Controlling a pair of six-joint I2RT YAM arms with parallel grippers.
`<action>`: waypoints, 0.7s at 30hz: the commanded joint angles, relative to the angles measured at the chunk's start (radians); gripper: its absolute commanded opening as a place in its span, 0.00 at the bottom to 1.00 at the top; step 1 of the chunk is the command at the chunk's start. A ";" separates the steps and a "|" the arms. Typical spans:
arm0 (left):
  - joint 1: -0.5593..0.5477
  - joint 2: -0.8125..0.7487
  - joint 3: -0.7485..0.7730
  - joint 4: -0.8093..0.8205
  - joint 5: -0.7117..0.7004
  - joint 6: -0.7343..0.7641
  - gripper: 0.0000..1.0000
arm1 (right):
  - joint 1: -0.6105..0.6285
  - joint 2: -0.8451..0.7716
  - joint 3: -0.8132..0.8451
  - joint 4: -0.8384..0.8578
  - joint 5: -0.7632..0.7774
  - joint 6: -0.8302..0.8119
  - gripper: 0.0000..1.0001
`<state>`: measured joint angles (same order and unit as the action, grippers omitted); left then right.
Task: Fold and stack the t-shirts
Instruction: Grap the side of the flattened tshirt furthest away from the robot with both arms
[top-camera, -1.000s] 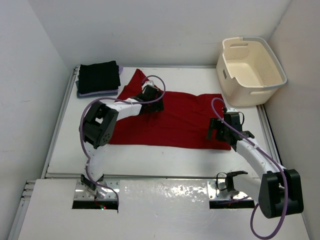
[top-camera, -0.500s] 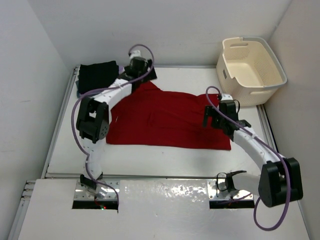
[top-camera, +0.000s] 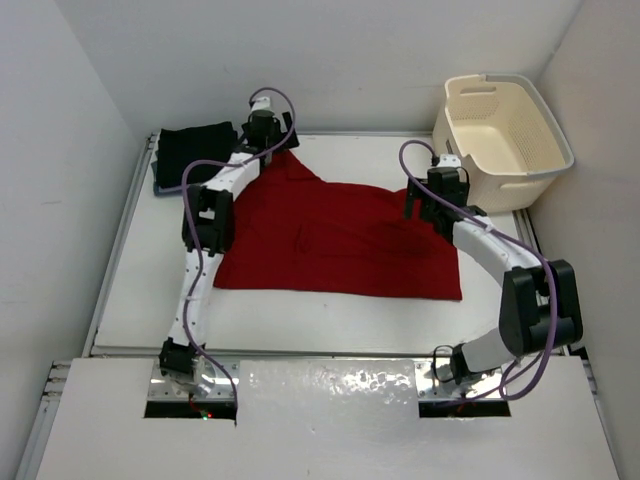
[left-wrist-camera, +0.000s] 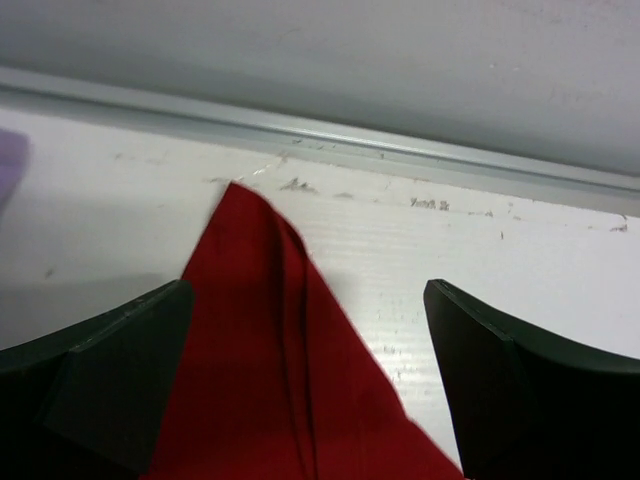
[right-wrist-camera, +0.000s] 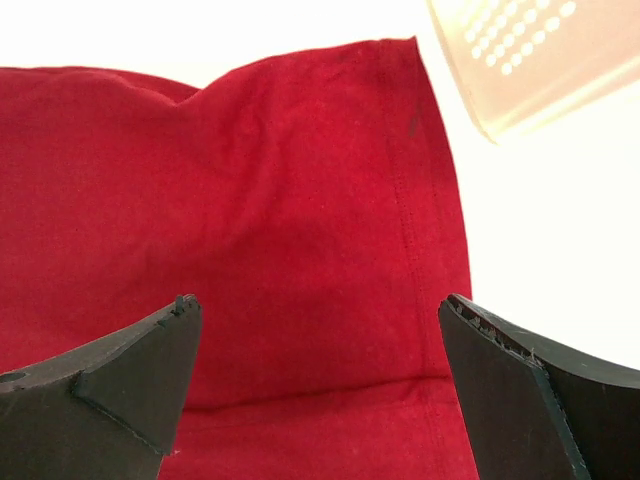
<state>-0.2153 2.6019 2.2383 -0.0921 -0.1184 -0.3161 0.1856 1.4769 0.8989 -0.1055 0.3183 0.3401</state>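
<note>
Beyond the left fingers (left-wrist-camera: 110, 370), to their left, sits the folded stack (top-camera: 195, 155). These fingers stand wide and hold nothing. Between them lies the pointed far corner of the red t-shirt (top-camera: 340, 240), which is spread flat on the desk (top-camera: 320, 310). The right fingers (right-wrist-camera: 110, 380), equally wide and empty, straddle the shirt's stitched hem, with the laundry basket (right-wrist-camera: 530, 60) just beyond them. The fold should go best if both pairs drop together, pinch right at the edge, and lift evenly.
</note>
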 joint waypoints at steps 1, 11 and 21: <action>-0.013 0.042 0.131 0.123 -0.024 0.044 1.00 | 0.002 0.032 0.040 0.041 0.001 -0.006 0.99; -0.052 0.179 0.219 0.149 -0.149 0.167 0.82 | 0.002 0.052 0.023 0.006 0.034 -0.007 0.99; -0.062 0.227 0.266 0.120 -0.165 0.189 0.47 | 0.002 0.072 0.021 0.016 0.030 0.007 0.99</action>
<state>-0.2699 2.8231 2.4325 0.0029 -0.2810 -0.1417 0.1856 1.5440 0.9054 -0.1131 0.3370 0.3401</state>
